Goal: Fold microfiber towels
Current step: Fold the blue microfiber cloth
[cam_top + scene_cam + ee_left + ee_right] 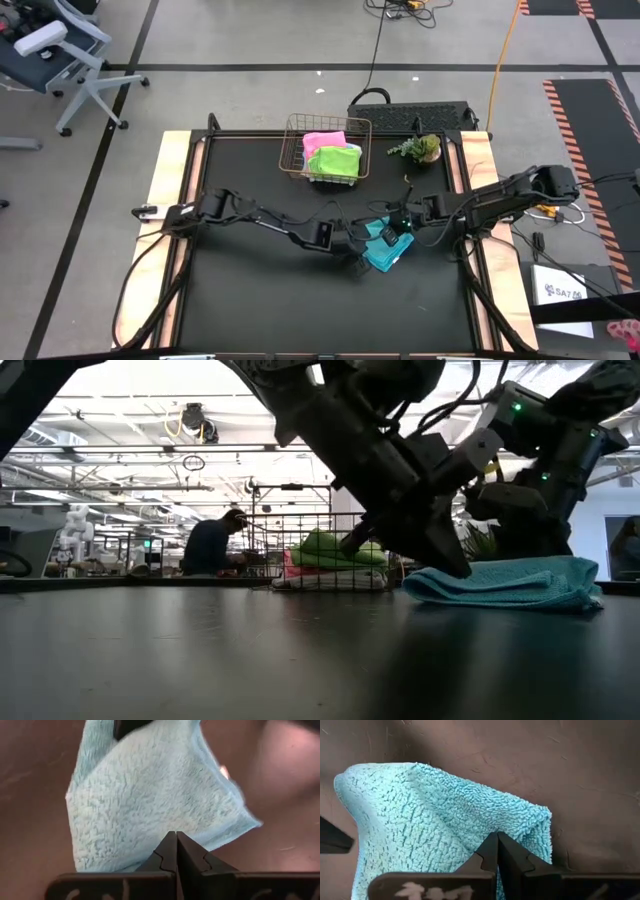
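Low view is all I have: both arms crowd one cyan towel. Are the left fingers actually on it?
Observer: No. The left wrist view shows the left gripper shut just above the cyan towel.
Operator: And the right?
Observer: The right gripper is shut on an edge, lifting it into a ridge.
Operator: Which towels are in the basket?
Observer: From above, the wire basket holds a pink towel and a lime green towel.
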{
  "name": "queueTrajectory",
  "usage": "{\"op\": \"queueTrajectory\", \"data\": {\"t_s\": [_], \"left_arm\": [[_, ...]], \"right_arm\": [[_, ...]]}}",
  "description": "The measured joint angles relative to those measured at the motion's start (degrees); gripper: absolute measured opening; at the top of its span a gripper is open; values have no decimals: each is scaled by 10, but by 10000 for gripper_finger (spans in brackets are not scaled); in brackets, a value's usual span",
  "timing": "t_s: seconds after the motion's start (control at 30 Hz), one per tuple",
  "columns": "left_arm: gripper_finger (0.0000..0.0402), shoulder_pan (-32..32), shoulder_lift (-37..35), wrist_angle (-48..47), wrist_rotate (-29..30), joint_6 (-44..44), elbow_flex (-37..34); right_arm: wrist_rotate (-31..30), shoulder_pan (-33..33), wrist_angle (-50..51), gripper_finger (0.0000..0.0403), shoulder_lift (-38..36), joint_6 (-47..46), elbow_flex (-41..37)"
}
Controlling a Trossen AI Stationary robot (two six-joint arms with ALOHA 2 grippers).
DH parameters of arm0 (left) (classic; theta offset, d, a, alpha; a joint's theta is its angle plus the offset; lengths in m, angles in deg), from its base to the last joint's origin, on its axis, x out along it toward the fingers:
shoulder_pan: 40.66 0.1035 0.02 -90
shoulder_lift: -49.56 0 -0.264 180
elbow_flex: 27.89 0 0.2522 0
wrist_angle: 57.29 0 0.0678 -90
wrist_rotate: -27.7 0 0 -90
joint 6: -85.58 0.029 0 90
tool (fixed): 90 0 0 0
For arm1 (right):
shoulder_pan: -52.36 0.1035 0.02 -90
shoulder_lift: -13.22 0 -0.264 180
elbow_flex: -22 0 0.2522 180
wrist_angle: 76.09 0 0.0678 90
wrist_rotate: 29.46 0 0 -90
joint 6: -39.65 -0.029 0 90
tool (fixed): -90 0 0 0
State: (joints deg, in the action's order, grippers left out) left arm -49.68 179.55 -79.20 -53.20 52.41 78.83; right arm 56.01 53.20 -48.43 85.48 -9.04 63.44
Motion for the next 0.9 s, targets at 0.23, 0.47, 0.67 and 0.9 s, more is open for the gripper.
{"op": "queueTrajectory", "data": {"t_s": [0.23,0.47,0.67,0.9], "left_arm": [[15,0,3,-4,0,-13,0],[7,0,3,-8,0,-18,0],[7,1,2,-35,-41,-18,0],[4,3,-53,-162,-8,25,-1]], "right_arm": [[-91,-9,-27,0,1,77,-4],[-144,-40,-95,0,1,144,-4],[-45,-33,-160,0,-17,150,-4],[-29,22,-150,0,-116,205,-4]]}}
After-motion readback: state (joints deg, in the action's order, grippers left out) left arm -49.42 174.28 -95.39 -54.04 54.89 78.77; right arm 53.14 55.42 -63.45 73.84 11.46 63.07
